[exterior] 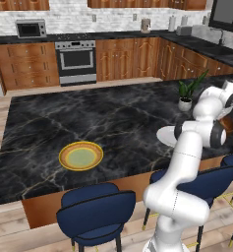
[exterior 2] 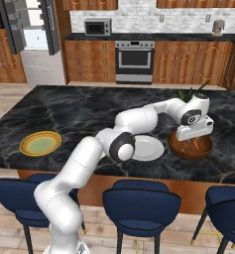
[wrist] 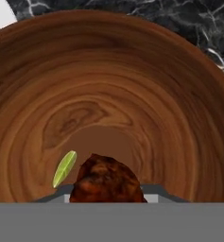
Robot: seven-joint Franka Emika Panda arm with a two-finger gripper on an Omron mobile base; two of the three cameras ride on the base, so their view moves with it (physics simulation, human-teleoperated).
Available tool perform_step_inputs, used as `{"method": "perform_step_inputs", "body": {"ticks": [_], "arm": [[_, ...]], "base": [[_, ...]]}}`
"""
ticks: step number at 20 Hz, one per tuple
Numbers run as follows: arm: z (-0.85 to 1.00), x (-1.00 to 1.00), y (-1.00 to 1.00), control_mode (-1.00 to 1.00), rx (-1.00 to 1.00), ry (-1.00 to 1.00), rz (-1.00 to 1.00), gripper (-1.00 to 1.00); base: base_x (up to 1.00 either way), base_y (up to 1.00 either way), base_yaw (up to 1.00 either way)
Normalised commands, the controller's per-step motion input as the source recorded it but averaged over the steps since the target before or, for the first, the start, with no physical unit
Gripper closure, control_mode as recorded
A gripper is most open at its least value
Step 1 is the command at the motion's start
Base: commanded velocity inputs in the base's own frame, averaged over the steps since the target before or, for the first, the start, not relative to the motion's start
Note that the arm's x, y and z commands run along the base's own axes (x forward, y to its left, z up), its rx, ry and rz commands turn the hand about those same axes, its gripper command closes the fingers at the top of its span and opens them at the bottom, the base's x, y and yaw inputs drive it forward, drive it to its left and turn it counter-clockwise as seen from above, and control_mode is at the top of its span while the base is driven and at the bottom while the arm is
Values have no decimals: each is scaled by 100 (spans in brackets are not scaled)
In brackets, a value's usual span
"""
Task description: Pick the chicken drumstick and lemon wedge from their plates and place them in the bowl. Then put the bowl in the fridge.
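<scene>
The hand view looks down into the reddish-brown wooden bowl [wrist: 108,71]. My gripper [wrist: 107,196] is shut on the brown chicken drumstick [wrist: 106,179], which hangs low inside the bowl. The small yellow-green lemon wedge [wrist: 65,168] lies on the bowl's floor just beside the drumstick. From the right base view, the gripper [exterior 2: 196,140] is dipped into the bowl [exterior 2: 188,150] on the island's right side. The white plate [exterior 2: 147,148] beside the bowl is bare. The yellow-rimmed plate [exterior: 80,156] with a pale green centre is bare too, near the island's front left. The fridge [exterior 2: 34,34] stands open at the far left.
A potted plant [exterior 2: 188,94] stands just behind the bowl. Blue stools [exterior 2: 141,203] line the island's near edge. An oven [exterior: 76,59] and a microwave [exterior: 31,28] sit on the back wall. The island's dark marble top [exterior: 88,113] stretches wide to the left.
</scene>
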Motion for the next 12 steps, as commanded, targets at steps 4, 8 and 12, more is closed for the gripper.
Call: {"method": "perform_step_inputs", "body": {"ticks": [4, 8, 12], "arm": [[-14, 12, -5, -100, 0, 0, 0, 100], [-12, 10, -3, -100, 0, 0, 0, 100], [-15, 10, 0, -100, 0, 4, 0, 100]], "base": [[0, 0, 0], [0, 0, 0], [0, 0, 0]]}}
